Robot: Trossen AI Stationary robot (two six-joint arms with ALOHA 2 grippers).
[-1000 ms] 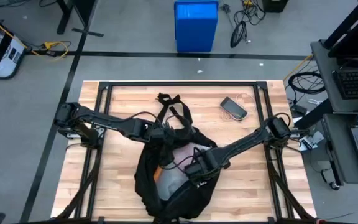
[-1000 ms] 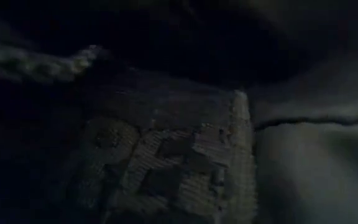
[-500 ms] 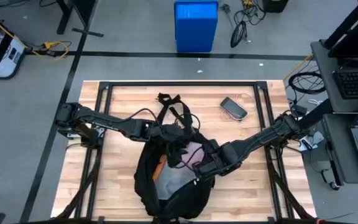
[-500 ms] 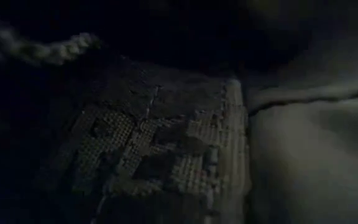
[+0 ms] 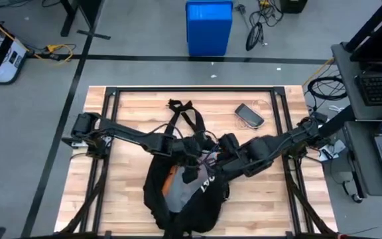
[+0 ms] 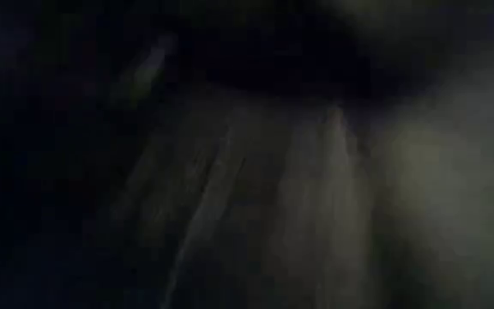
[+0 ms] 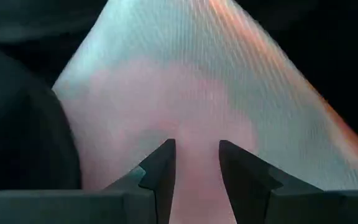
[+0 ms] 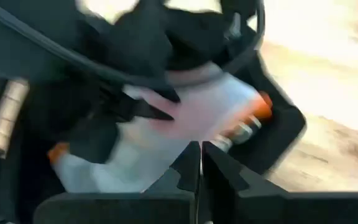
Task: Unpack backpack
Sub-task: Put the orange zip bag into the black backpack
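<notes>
The black backpack [image 5: 186, 211] lies at the table's near middle, mouth toward the far edge. Its straps [image 5: 183, 111] are spread on the wood, and white lettering [image 5: 207, 184] shows on its front. In its mouth lies a translucent pouch [image 7: 185, 93] with pink and orange showing through [image 8: 194, 115]. My left gripper [image 7: 196, 169] is open inside the mouth, its fingers right in front of the pouch. My right gripper [image 8: 196, 158] is shut at the mouth's right side [image 5: 216, 161]. In the low view the backpack's dark fabric [image 6: 256, 189] fills the picture. My left gripper points into the backpack's mouth with one finger [image 7: 160, 171] on either side of the pouch's pink part [image 7: 194, 134]; I cannot tell whether they touch it. My right gripper is shut just before the pouch and the mouth's black edge [image 8: 135, 43]; nothing shows between its fingers.
A dark phone-like thing [image 5: 249, 114] lies on the wood at the far right. The table's black frame rails [image 5: 191, 89] run along its edges. Bare wood shows to the left and right of the backpack. A blue bin [image 5: 209, 26] stands on the floor beyond the table.
My right gripper has drawn back from above the backpack's middle toward the far right, to the mouth's right side. My left gripper has reached farther right, into the mouth. The backpack's front has shifted, and white lettering now shows on it.
</notes>
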